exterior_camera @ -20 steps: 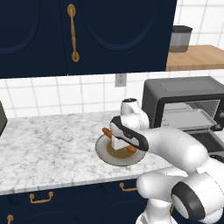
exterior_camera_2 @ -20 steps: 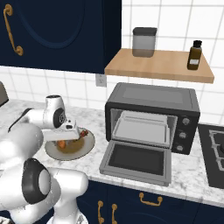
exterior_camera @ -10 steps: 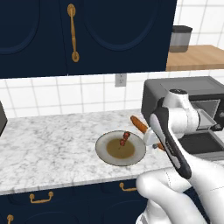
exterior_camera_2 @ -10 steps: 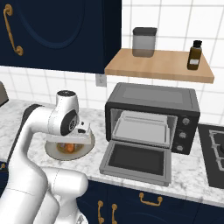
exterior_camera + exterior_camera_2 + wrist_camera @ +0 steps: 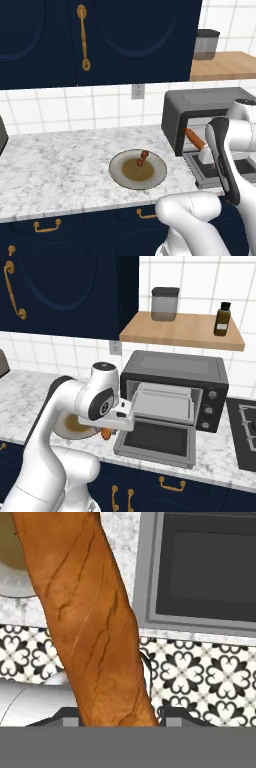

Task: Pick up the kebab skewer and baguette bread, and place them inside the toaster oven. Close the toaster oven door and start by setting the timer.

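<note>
My gripper point(image 5: 204, 150) is shut on the baguette bread point(image 5: 194, 138), an orange-brown loaf held just left of the toaster oven point(image 5: 200, 107) above the left edge of the toaster oven door point(image 5: 216, 172), which lies folded down and open. The hand view looks down along the baguette bread point(image 5: 90, 622), with the door point(image 5: 200, 572) at the upper right. The kebab skewer point(image 5: 142, 158) lies on the brown plate point(image 5: 120, 172) to the left. From the right, the baguette bread point(image 5: 105, 433) pokes out under the hand, and pale knobs point(image 5: 210, 410), the timer among them, sit on the oven's point(image 5: 175, 368) right face.
A wire rack and tray point(image 5: 162, 403) stick out of the oven mouth. A wooden shelf point(image 5: 182, 331) above carries a canister point(image 5: 164, 303) and a brown bottle point(image 5: 222, 318). A stove point(image 5: 245, 428) lies to the right. Marble counter point(image 5: 55, 165) stretches to the left.
The arm lifted the baguette bread off the plate and swung right with it to the oven's open door. The kebab skewer stayed on the plate.
</note>
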Motion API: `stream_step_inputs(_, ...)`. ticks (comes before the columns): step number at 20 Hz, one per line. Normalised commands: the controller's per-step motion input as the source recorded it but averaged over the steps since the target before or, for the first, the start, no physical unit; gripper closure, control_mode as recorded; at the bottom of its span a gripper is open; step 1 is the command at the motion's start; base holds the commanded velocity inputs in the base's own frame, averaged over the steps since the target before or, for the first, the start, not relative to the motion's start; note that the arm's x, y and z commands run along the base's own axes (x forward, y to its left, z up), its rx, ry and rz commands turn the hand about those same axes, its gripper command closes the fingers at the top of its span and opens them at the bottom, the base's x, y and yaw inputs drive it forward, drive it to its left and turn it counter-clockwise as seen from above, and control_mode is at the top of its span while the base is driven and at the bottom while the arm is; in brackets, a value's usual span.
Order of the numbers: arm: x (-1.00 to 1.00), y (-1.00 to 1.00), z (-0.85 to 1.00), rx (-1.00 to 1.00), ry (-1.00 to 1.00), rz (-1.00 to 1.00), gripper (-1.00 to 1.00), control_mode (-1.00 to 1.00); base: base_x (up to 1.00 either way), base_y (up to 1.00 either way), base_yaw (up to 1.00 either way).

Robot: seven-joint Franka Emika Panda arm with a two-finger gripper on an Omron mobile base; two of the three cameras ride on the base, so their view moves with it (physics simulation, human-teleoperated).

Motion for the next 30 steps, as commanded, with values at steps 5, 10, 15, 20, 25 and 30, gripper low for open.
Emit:
stream_step_inputs(5,-0.21,-0.64,0.0,-0.11,0.06,-0.1,1.0,-1.0,0.0,0.0,0.0)
stream_step_inputs(10,0.04,-0.46,0.0,-0.1,0.01,-0.18,1.0,-1.0,0.0,0.0,0.0)
stream_step_inputs(15,0.38,0.0,0.0,-0.02,0.0,-0.08,1.0,-1.0,0.0,0.0,0.0)
stream_step_inputs(20,0.36,0.0,0.0,0.0,0.0,-0.01,1.0,-1.0,0.0,0.0,0.0)
stream_step_inputs(25,0.42,0.0,0.0,0.0,0.01,0.0,1.0,-1.0,0.0,0.0,0.0)
stream_step_inputs(30,0.29,-0.01,0.0,0.0,-0.06,0.0,1.0,-1.0,0.0,0.0,0.0)
